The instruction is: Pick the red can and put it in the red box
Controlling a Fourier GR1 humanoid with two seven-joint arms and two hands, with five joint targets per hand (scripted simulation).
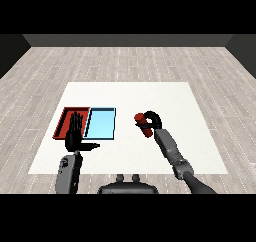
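From the head view, you have the red can [142, 122] in your right hand [153, 123], fingers curled round it, the can tilted and well to the right of both trays. So the pick looks done; whether the can is lifted off the white table [150, 93] you cannot tell. The red tray [63, 120] lies at the far left, touching the light blue tray [101, 124]. Your left hand [75, 133] hangs over the red tray with fingers straight, holding nothing. Carrying across and placing remain.
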